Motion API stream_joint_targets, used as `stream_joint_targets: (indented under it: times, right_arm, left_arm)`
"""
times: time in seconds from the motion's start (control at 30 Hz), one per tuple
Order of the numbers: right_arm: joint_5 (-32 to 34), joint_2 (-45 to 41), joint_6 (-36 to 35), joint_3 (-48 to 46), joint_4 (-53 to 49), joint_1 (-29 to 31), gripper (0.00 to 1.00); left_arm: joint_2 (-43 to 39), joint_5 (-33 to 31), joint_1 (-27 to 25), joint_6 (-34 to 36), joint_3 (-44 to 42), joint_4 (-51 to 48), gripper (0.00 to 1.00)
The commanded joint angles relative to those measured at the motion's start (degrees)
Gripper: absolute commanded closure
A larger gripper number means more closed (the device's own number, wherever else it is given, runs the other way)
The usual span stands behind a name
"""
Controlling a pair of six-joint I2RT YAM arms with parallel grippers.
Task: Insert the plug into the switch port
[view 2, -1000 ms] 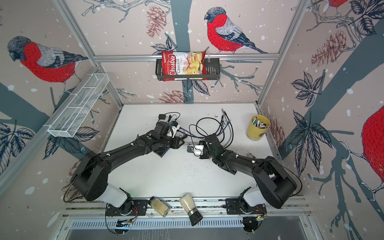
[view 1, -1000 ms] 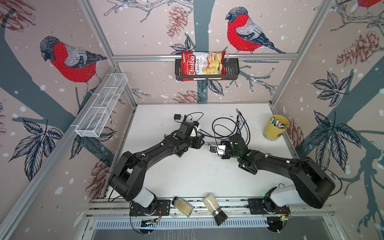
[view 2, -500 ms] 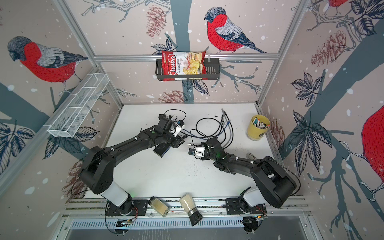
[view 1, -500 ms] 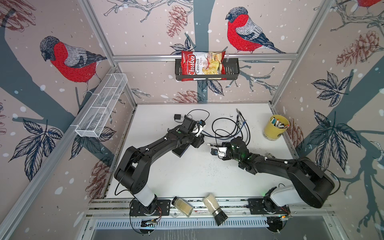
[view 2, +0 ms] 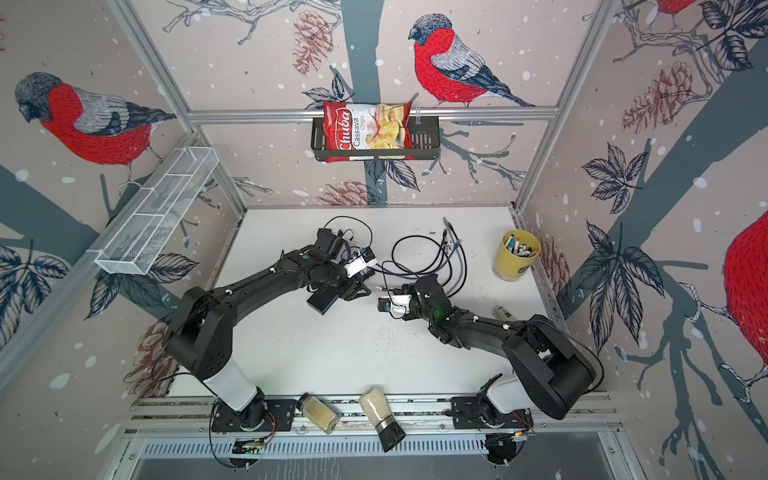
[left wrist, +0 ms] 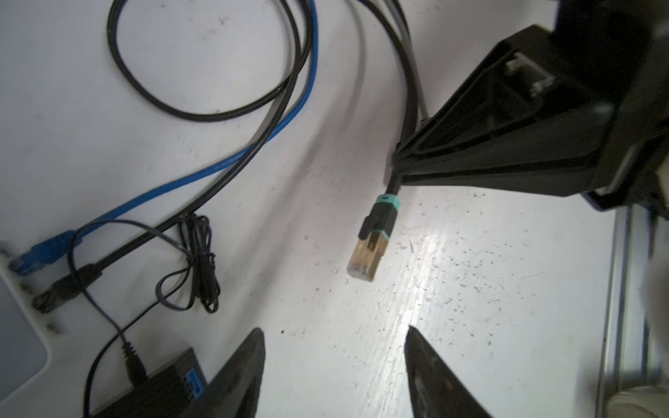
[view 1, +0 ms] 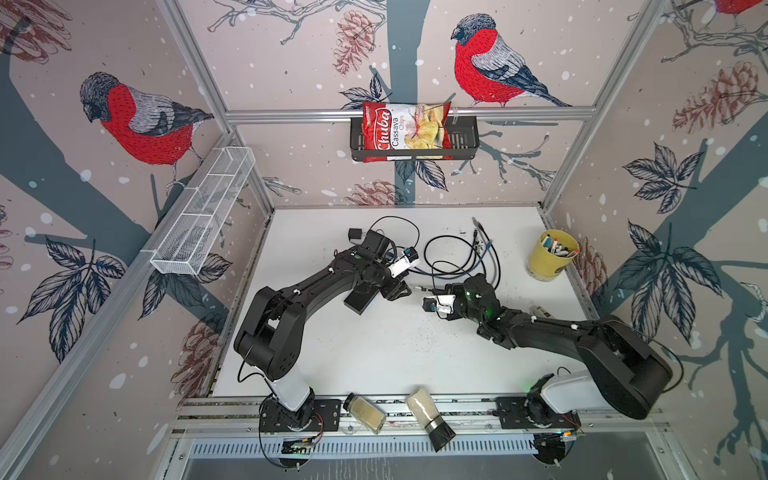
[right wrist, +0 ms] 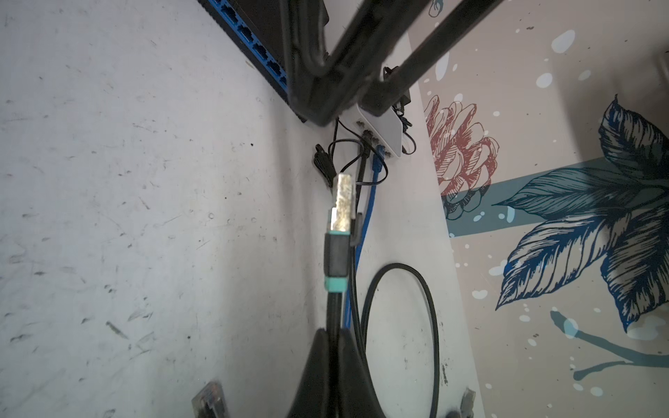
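Note:
The plug [left wrist: 365, 260], a clear-tipped connector with teal rings on a black cable, hangs just above the table. My right gripper [left wrist: 394, 173] is shut on the cable right behind it; the plug [right wrist: 342, 202] points toward the switch. In both top views the plug [view 1: 419, 286] [view 2: 380, 287] sticks out of the right gripper [view 1: 428, 289] [view 2: 389, 291]. The switch [view 1: 360, 301] [view 2: 322, 301] is a black box with a row of blue ports [right wrist: 249, 39]. Beside it my left gripper [left wrist: 335, 331] [view 1: 398, 291] [view 2: 357, 291] stands open and empty, facing the plug.
A white box [right wrist: 383, 134] with a blue and a black cable plugged in lies behind the switch. Loose cable loops [view 1: 457, 257] lie at the back middle. A yellow cup of markers [view 1: 550, 255] stands at the right. Two jars [view 1: 365, 411] [view 1: 428, 415] rest on the front rail.
My left gripper's jaws have opened wider and its arm has shifted a little. The right gripper, still holding the plug's cable, has edged slightly right.

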Motion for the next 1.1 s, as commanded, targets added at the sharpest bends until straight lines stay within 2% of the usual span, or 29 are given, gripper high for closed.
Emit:
stream_joint_targets:
  times: [0.0, 0.37, 0.63, 0.9, 1.07]
  right_arm:
    - [-0.47, -0.22, -0.73, -0.06, 2.49, 0.04, 0.97]
    - [-0.96, -0.73, -1.22, -0.32, 2.69, 0.44, 0.97]
    - [-0.48, -0.44, -1.46, -0.41, 3.12, 0.99, 0.97]
    - [0.49, -0.51, -1.55, -0.5, 3.43, 1.23, 0.97]
    - [0.66, -0.13, -1.48, -0.51, 3.79, 1.28, 0.97]
  left_arm:
    - [1.08, 5.26, -0.26, 2.15, 1.36, -2.58, 0.41]
    - [6.67, 3.05, -1.71, 0.46, 6.31, -5.31, 0.45]
    - [8.71, 3.51, -2.2, 0.52, 9.26, -7.88, 0.64]
    - [10.89, 2.3, -2.46, 0.43, 10.61, -10.6, 0.73]
    - [10.73, 2.44, -2.61, 0.09, 11.26, -10.22, 0.9]
